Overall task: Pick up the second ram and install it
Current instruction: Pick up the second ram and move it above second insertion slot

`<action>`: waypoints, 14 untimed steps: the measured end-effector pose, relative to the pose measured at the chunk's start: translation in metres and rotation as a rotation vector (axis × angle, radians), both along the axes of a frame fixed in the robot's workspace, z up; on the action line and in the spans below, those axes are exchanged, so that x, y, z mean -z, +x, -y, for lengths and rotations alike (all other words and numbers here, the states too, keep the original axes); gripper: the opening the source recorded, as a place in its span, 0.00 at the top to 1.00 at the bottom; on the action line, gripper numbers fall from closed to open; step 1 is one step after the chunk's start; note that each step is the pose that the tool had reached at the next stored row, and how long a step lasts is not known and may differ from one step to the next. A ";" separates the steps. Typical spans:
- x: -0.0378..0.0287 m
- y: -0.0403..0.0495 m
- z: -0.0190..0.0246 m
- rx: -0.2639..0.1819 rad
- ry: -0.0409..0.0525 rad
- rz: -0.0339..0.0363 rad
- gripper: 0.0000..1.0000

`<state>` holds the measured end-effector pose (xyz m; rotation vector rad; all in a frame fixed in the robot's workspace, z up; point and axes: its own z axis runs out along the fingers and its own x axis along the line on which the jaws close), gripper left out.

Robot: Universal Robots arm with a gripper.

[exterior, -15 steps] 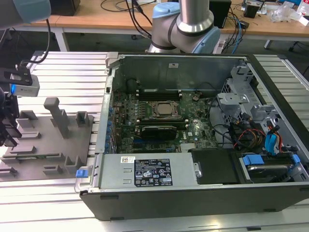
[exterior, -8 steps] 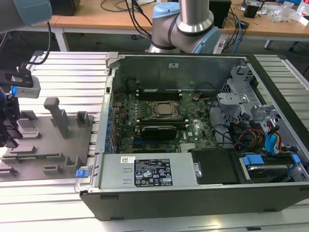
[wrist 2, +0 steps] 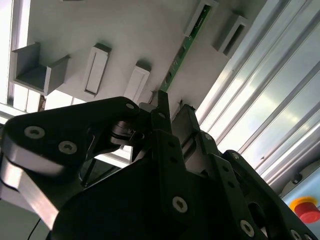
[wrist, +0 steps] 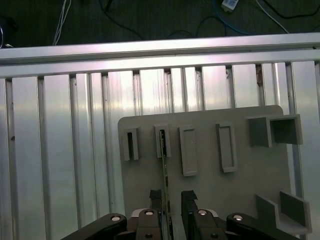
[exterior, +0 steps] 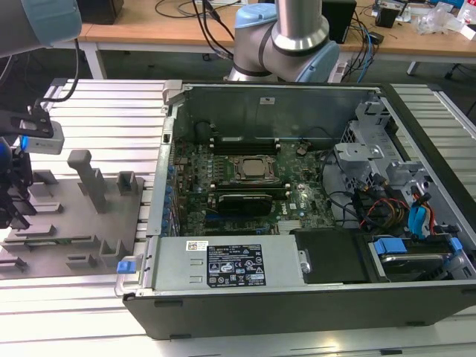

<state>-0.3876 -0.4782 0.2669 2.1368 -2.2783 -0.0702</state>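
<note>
Bright overhead light; glare blows out the aluminium rails [exterior: 82, 312] beside the computer case [exterior: 312, 305]; case interior dim; gripper [wrist 2: 173, 104] backlit, dark.

You've got one ram stick [wrist: 163, 150] and one grey holder plate [wrist: 210, 200]. First wrist view: four slotted blocks [wrist: 188, 150], two open-sided brackets [wrist: 275, 131], one gripper [wrist: 172, 195], two fingers [wrist: 190, 201]. Exterior view: one open computer case [exterior: 297, 290], one robot arm [exterior: 297, 30].

The arm [exterior: 296, 33] reaches toward the exterior view's left; end effector [wrist: 172, 197] faces downward, fingers [wrist: 188, 201] parted.
</note>
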 end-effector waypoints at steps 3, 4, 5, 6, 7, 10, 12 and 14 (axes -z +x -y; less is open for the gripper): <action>0.0031 0.0000 0.0000 0.000 0.0001 0.0000 0.70; 0.0041 0.0000 0.0000 0.000 0.0001 0.0001 0.70; 0.0051 0.0000 0.0000 0.000 0.0001 0.0000 0.70; 0.0056 0.0000 0.0000 0.000 0.0001 0.0000 0.70; 0.0061 0.0000 0.0000 0.000 0.0001 0.0001 0.70; 0.0079 0.0000 0.0000 0.000 0.0001 0.0001 0.70; 0.0095 0.0000 0.0000 0.000 0.0001 0.0001 0.70; 0.0110 0.0000 0.0000 0.000 0.0001 0.0001 0.70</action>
